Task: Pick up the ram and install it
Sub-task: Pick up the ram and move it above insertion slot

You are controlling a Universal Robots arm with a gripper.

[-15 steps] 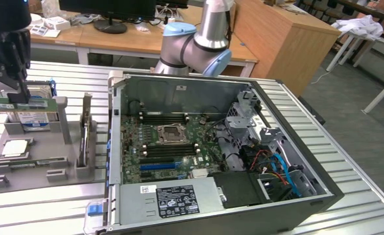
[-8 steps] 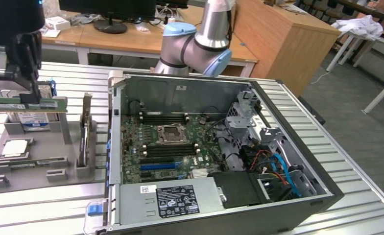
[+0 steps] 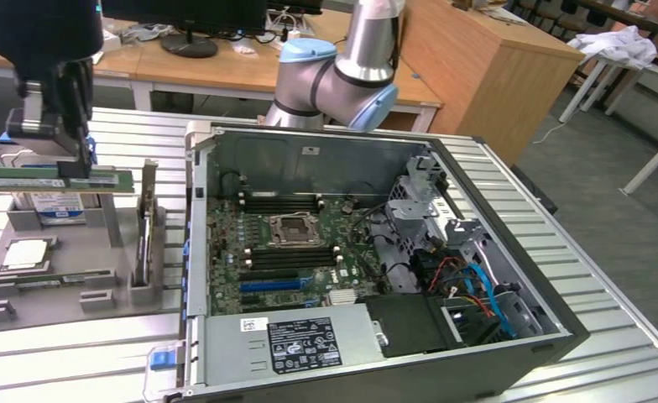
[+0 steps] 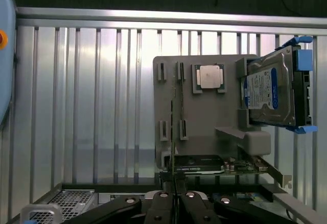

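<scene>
Exterior view, claw (image 3: 74, 170) state?
- Pinched on the ram (image 3: 27, 178). Stick is level, hanging above the gray parts holder (image 3: 94, 252), not touching it.
- Wrist view?
- Fingers clamped narrow on the ram, seen edge-on over the holder. Hard drive (image 4: 271, 89) stands at the holder's edge, CPU chip (image 4: 209, 76) sits on the holder.

pincer (image 3: 75, 170) closed, fingers downward
</scene>
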